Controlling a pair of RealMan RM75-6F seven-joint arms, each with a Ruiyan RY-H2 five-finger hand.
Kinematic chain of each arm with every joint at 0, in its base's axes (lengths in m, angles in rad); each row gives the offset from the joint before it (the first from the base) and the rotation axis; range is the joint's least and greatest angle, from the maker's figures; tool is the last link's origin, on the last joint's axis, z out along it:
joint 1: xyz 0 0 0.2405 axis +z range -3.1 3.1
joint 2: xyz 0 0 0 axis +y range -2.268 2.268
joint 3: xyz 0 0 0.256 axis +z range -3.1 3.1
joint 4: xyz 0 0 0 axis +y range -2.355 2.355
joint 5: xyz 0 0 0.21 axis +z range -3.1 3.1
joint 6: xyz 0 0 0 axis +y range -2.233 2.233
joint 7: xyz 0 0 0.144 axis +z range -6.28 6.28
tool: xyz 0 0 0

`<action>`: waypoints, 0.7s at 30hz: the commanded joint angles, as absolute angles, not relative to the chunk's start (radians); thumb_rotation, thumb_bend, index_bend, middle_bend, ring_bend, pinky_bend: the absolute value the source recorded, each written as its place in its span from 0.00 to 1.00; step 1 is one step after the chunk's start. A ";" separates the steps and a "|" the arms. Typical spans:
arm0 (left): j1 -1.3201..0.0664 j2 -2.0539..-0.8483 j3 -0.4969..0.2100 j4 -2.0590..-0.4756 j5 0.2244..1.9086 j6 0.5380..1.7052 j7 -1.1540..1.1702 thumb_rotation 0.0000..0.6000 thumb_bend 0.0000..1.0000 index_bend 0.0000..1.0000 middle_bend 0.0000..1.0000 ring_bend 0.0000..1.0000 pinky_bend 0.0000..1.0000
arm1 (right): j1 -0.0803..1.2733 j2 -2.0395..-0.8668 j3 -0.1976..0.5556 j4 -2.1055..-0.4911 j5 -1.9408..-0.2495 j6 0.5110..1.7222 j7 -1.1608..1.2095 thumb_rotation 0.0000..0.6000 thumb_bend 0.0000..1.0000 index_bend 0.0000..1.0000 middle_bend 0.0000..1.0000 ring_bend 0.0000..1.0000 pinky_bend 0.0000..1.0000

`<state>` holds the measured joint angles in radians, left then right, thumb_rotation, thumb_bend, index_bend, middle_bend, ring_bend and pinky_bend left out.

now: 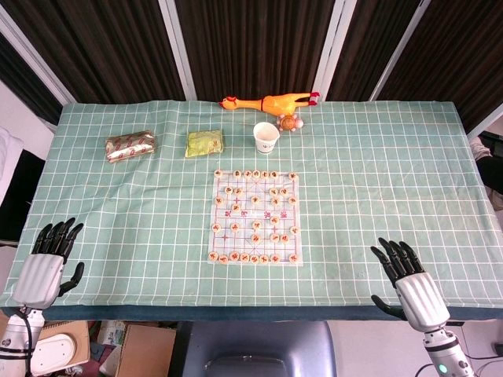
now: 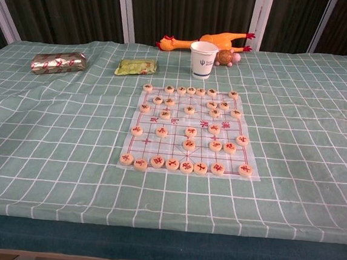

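**Both robot hands wait at the near edge, chess board dead ahead**

The left robot hand (image 1: 49, 263) and right robot hand (image 1: 410, 284) hover spread and empty. The chess board (image 1: 255, 217) lies mid-table between them, long axis running away from the robot, slightly nearer the right.

A rubber chicken (image 1: 267, 102) lies along the far edge of the table (image 1: 393, 181), with a small round toy (image 1: 291, 122) just beside it. A white paper cup (image 1: 266, 137) stands upright near them. Further left lie a green packet (image 1: 205, 143) and a foil-wrapped packet (image 1: 131, 145), apart.
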<state>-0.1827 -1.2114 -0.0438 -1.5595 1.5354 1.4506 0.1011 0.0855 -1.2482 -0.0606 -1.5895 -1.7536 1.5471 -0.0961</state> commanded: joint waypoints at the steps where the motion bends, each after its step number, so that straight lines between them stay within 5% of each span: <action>1: -0.183 -1.205 -0.030 -1.566 1.581 1.467 0.097 1.00 0.44 0.00 0.00 0.00 0.03 | 0.067 -1.255 -0.073 -1.577 -1.783 1.571 -0.152 1.00 0.33 0.00 0.00 0.00 0.00; 15: -0.152 -1.194 -0.028 -1.574 1.566 1.502 0.122 1.00 0.44 0.00 0.00 0.00 0.03 | 0.138 -1.273 -0.044 -1.590 -1.770 1.463 -0.123 1.00 0.33 0.01 0.00 0.00 0.00; 21: -0.135 -1.171 -0.037 -1.579 1.550 1.525 0.091 1.00 0.44 0.00 0.00 0.00 0.03 | 0.249 -1.309 -0.006 -1.629 -1.781 1.324 -0.162 1.00 0.34 0.15 0.00 0.00 0.00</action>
